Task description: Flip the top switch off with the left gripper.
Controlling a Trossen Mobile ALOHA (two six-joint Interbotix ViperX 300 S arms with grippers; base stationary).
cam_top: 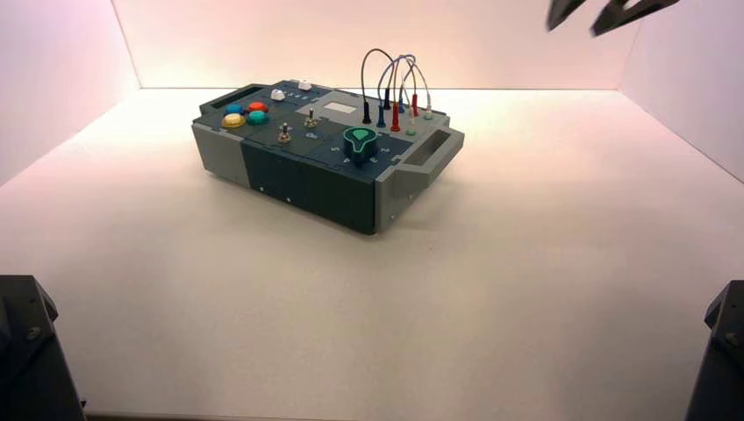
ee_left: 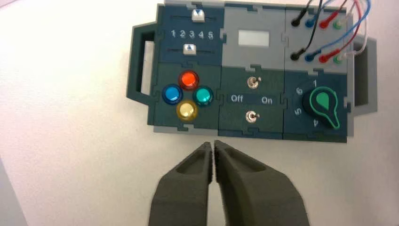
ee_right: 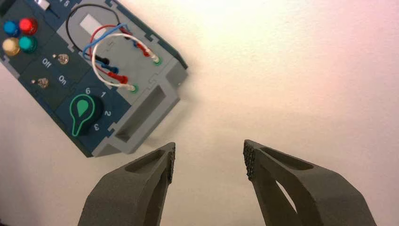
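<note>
Both fingers of the left gripper (ee_left: 213, 143) are coming nearest the wrist camera, tips as good as pressed together and pinching nothing, pointing toward the box's (cam_top: 307, 189) long near side. (The high view is not catching them; I'm going by the wrist.) The box is sitting near eleven o'clock on the table (cam_top: 491, 307) in the high view, slightly turned.

My target, the top switch (cam_top: 311, 118), is standing mid-box, ten o'clock from the green knob (cam_top: 360, 144); its twin toggle (cam_top: 283, 133) is sitting at eight o'clock from it. I'm judging this to be the approach: nothing is touching the switch. The next move is calling for carrying the left gripper over the box, lowering the tips beside the lever on its On side, and nudging toward Off. Which way the lever is leaning, I cannot tell.

As for obstacles, the twin toggle is standing nearer me, so a low path could be clipping it first. The coloured buttons (cam_top: 246, 115) are lying at nine o'clock from the target, the white sliders (cam_top: 291, 90) toward eleven, and the looping wires (cam_top: 395, 79) are arching at two o'clock (I'd be keeping clear of those). The right gripper (cam_top: 579, 24) is moving at one o'clock in the high view, jaws spread wide, holding nothing.
</note>
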